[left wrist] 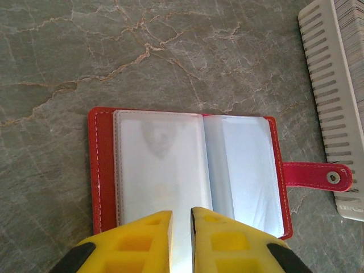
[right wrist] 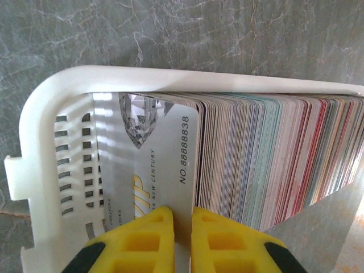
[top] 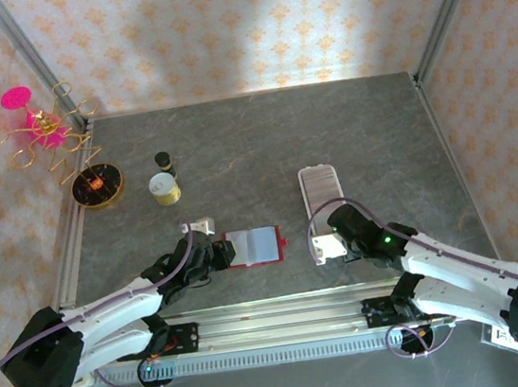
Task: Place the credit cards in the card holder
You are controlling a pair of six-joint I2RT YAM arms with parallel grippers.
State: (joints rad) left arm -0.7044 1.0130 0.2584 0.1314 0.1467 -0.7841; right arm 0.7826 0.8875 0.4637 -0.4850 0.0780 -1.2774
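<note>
Grey marbled desk (top: 262,145) carried the red card holder (top: 252,247), lying open toward 6 o'clock with its strap (left wrist: 315,175) out at 3 o'clock. The left pincer (left wrist: 182,215) sat nearly together at the holder's edge, empty over a clear sleeve. At the holder's 3 o'clock a white tray (right wrist: 34,148) held upright credit cards (right wrist: 273,153). The right pincer (right wrist: 182,211) was closing on the front credit card (right wrist: 153,165).

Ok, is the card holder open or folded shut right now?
Open. The card holder lies spread flat, clear sleeves facing up, its strap unsnapped and sticking out sideways.
</note>
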